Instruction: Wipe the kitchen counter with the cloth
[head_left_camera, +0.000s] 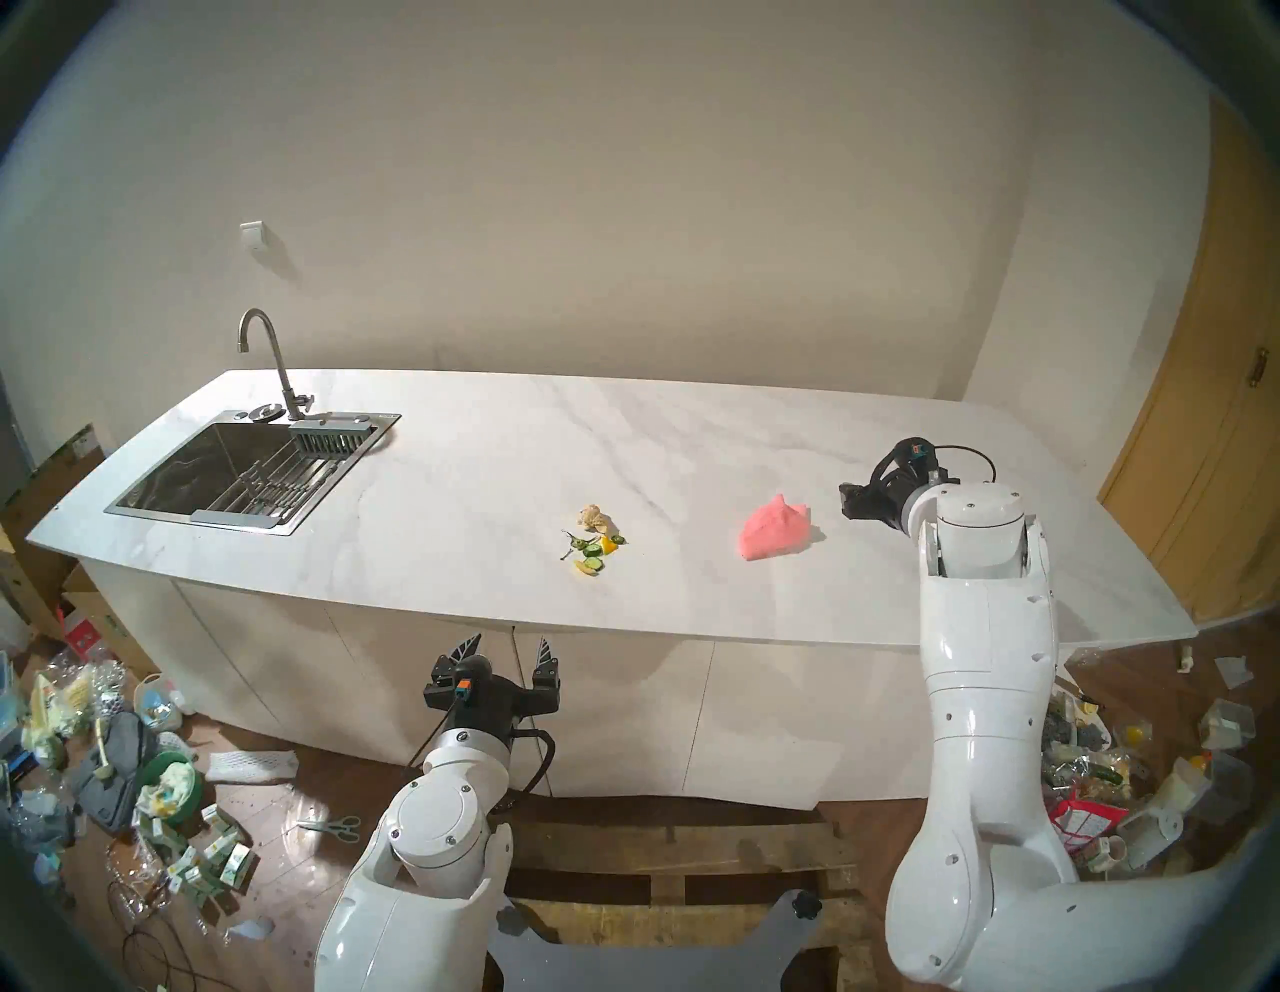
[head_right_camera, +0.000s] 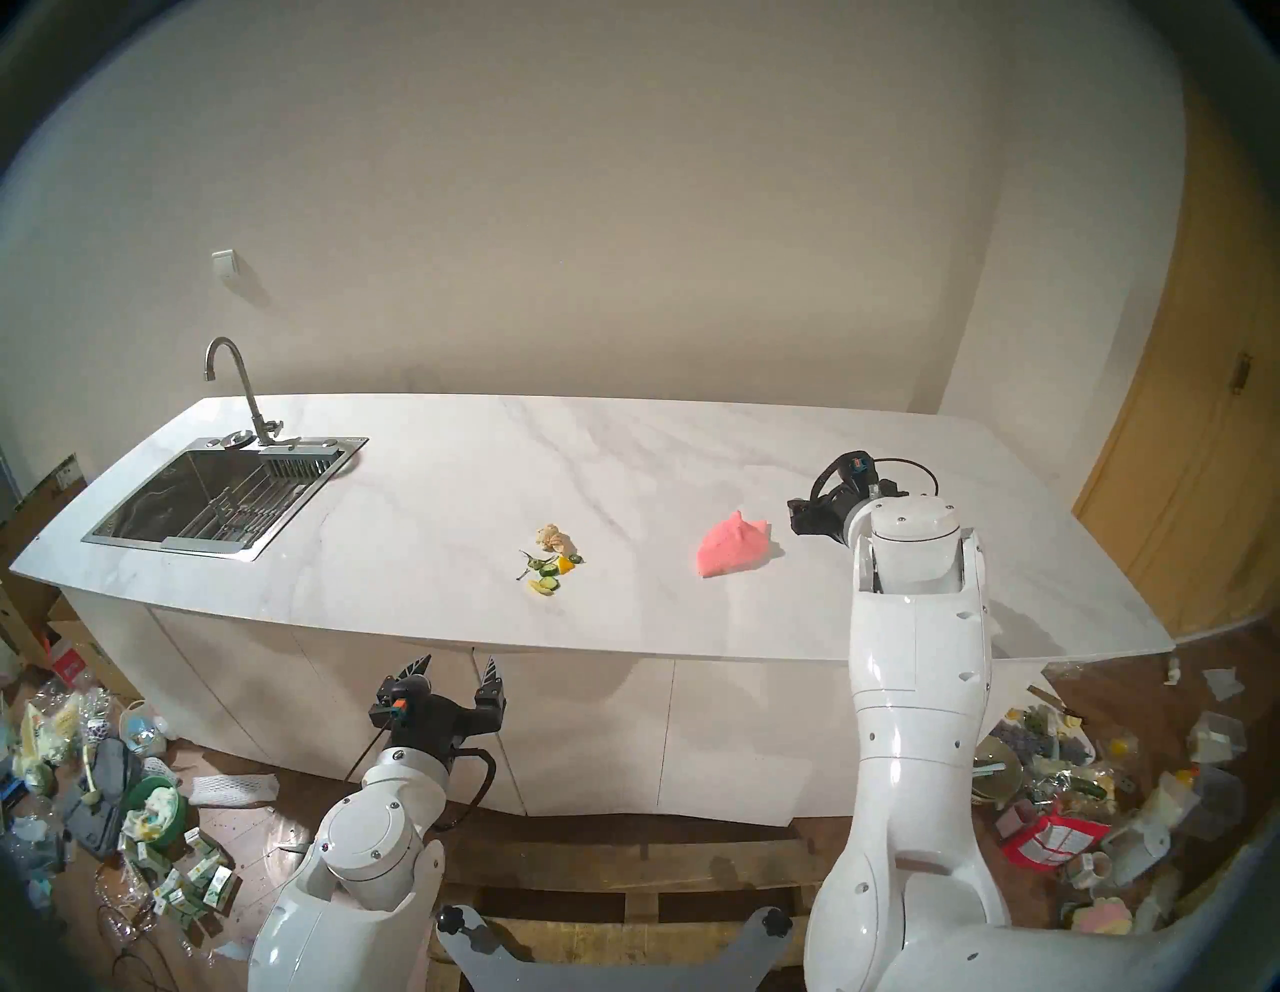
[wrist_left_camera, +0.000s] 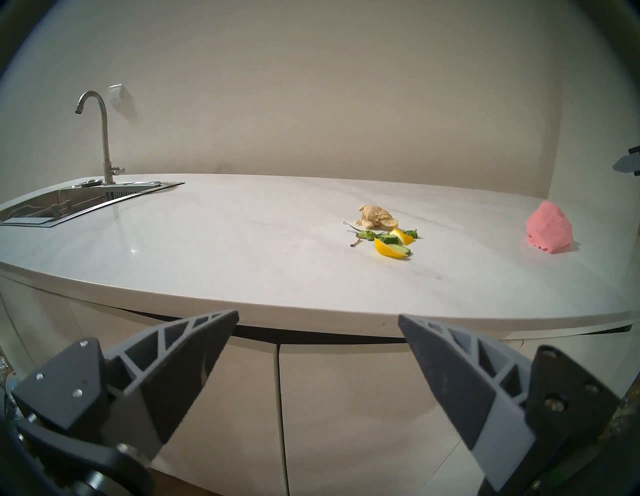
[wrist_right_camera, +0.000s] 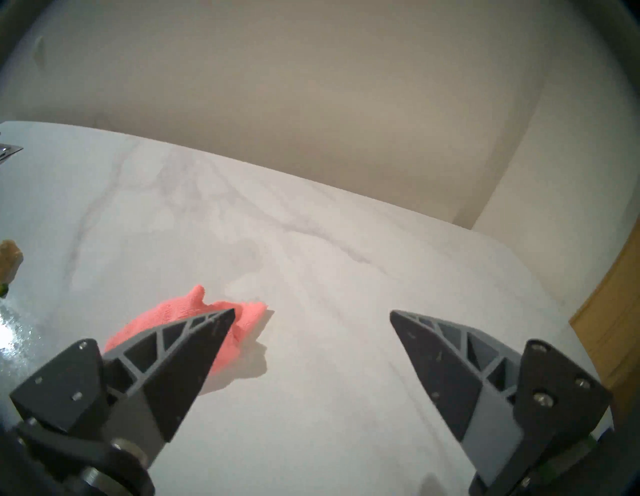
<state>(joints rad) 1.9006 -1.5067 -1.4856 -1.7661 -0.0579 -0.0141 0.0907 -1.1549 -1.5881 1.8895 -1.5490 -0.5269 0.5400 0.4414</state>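
Note:
The salmon-pink cloth (head_left_camera: 776, 530) lies crumpled on the white marble-look kitchen counter (head_left_camera: 485, 471), right of its middle. My right gripper (head_left_camera: 848, 500) is open and empty, low over the counter just to the right of the cloth, with a small gap between them. In the right wrist view the cloth (wrist_right_camera: 173, 315) shows behind the view's left finger, and the open right gripper (wrist_right_camera: 311, 311) is over bare counter (wrist_right_camera: 311, 249). My left gripper (head_left_camera: 509, 648) is open and empty, below the counter's front edge before the cabinet fronts. The left wrist view shows the left gripper (wrist_left_camera: 318, 315) and the cloth (wrist_left_camera: 549, 233) at far right.
Green and yellow food scraps (head_left_camera: 594, 551) and a beige papery wad (head_left_camera: 594, 516) lie mid-counter, left of the cloth. A steel sink (head_left_camera: 201, 521) with a curved faucet (head_left_camera: 273, 353) is at the left end. Clutter covers the floor on both sides (head_left_camera: 138, 762). A wooden door (head_left_camera: 1212, 450) is at right.

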